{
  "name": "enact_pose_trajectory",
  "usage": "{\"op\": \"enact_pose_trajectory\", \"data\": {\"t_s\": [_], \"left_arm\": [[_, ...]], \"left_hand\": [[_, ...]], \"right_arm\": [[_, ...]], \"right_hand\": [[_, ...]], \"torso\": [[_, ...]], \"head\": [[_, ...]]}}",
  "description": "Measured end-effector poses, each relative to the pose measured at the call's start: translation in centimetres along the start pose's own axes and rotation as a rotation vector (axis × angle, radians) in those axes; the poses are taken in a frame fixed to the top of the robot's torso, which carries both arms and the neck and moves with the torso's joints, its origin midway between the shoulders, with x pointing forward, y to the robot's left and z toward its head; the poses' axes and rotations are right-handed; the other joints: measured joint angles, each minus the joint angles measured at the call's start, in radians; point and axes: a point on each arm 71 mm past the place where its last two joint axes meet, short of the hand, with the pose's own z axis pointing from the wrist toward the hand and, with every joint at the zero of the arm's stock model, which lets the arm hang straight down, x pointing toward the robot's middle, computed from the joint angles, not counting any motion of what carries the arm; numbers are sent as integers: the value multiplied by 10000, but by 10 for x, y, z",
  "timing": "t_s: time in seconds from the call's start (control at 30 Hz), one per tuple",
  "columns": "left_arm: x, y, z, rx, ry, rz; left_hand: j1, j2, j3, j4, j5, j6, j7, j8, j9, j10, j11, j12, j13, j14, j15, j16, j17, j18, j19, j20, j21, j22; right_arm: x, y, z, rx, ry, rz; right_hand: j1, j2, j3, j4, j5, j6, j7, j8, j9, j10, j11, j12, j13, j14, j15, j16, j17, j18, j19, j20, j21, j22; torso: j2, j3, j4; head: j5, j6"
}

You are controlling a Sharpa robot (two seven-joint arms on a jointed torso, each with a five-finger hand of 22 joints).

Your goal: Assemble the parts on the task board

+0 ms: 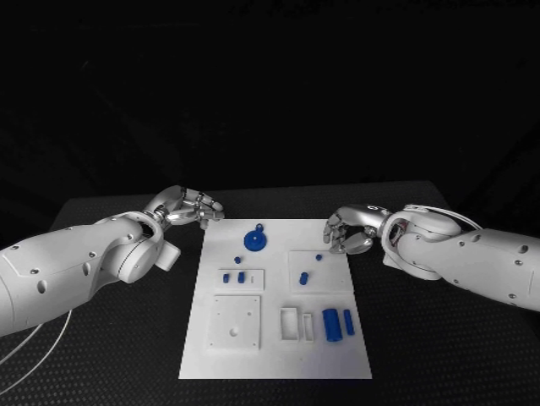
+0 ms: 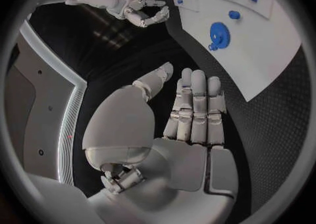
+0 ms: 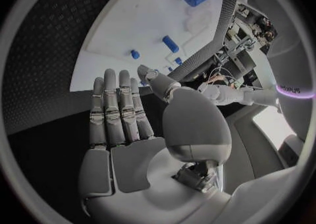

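Observation:
The white task board (image 1: pixel 282 355) lies in the middle of the table. A blue gear (image 1: pixel 255 241) rests near its far edge, with small blue parts (image 1: pixel 241 277) on raised white blocks in front of it. A large blue cylinder (image 1: pixel 330 325) and a thinner one (image 1: pixel 347 320) lie near the board's right side. My left hand (image 1: pixel 187 207) hovers off the board's far left corner. In the left wrist view the left hand (image 2: pixel 187 124) has straight, spread fingers and holds nothing, with the gear (image 2: pixel 218 33) ahead of it. My right hand (image 1: pixel 349 228) is at the board's far right edge, and in the right wrist view the right hand (image 3: pixel 121 124) is flat and empty.
The black table (image 1: pixel 111 355) stretches out on both sides of the board. A white block with holes (image 1: pixel 237 321) and narrow white slots (image 1: pixel 297 324) sit on the near half of the board. White cables (image 1: pixel 26 347) hang under my left arm.

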Motion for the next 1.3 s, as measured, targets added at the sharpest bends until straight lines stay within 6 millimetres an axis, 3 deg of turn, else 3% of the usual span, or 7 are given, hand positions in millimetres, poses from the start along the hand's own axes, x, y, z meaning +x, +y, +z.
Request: {"op": "enact_pose_trajectory", "data": {"t_s": [0.07,0.1,0.37,0.57,1.3], "left_arm": [[2,-1,0,84,35,-156],[2,-2,0,116,45,-217],[4,-4,-1,292,82,-540],[4,-4,-1,316,68,-634],[3,-4,-1,306,77,-716]], "left_hand": [[-43,43,-65,-5,0,0,0,0,9,-17,17,39,15,0,0,-12,0,0,0,0,-41,0],[-53,53,-90,17,0,0,0,0,9,-34,34,39,15,0,0,-12,0,-1,0,0,-41,0],[-53,53,-148,10,0,-1,1,0,18,-92,23,77,24,0,0,-51,1,-2,1,1,-77,1],[-71,34,-148,10,0,-38,37,0,18,-106,37,77,24,-1,0,-51,1,-5,1,1,-77,1],[-134,50,-205,68,0,-75,70,0,25,-229,90,115,31,-1,1,-95,3,-27,1,2,-114,2]], "right_arm": [[4,3,1,34,-16,-364],[5,4,1,64,-24,-520],[21,9,5,262,-124,-1476],[23,15,9,232,-272,-1744],[38,22,16,91,-130,-1899]], "right_hand": [[1,-171,161,67,-229,-96,88,-122,-72,-177,177,-322,-68,0,0,0,0,0,0,0,0,14],[28,-263,287,103,-345,-130,53,-167,-103,-270,242,-469,-124,8,8,-9,0,1,0,0,0,29],[126,-793,910,472,-764,-130,53,-168,-184,-253,292,-990,-273,234,-89,-28,24,1,202,-60,0,151],[129,-839,1026,588,-764,-130,53,-168,-184,-234,305,-1029,-273,285,-71,-28,52,1,214,-72,0,197],[114,-853,1179,743,-763,-52,50,-168,-175,73,213,-1029,-220,350,-136,-27,161,1,302,-125,0,267]], "torso": [[2,0,0],[4,0,0],[30,7,7],[36,12,32],[30,8,16]], "head": [[-27,8],[-34,12],[-54,-26],[-34,-77],[43,-198]]}}
